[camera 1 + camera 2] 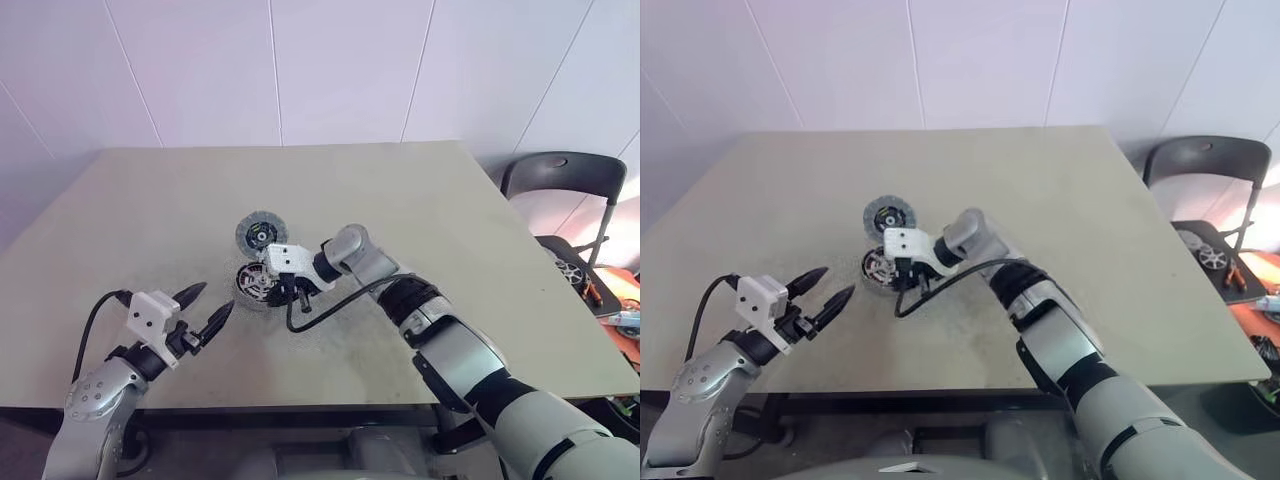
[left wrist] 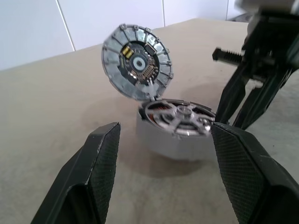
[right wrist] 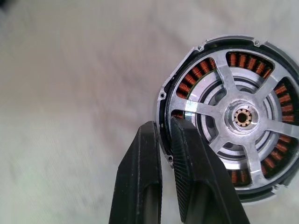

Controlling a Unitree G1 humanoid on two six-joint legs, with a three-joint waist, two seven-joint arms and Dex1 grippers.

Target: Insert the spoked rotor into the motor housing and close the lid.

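Observation:
The motor housing stands near the middle of the table. The spoked rotor lies inside it, with copper windings showing between the spokes. The lid stands up open, hinged at the housing's far rim. My right gripper points down at the housing's near-right rim. Its fingers are closed to a thin gap right over that rim, and they pinch it. My left gripper hovers level to the left of the housing, open, with nothing between its fingers.
The beige table stretches wide behind and beside the housing. A black cable loops from my right wrist back to my right forearm. A dark chair and some loose items stand beyond the table's right edge.

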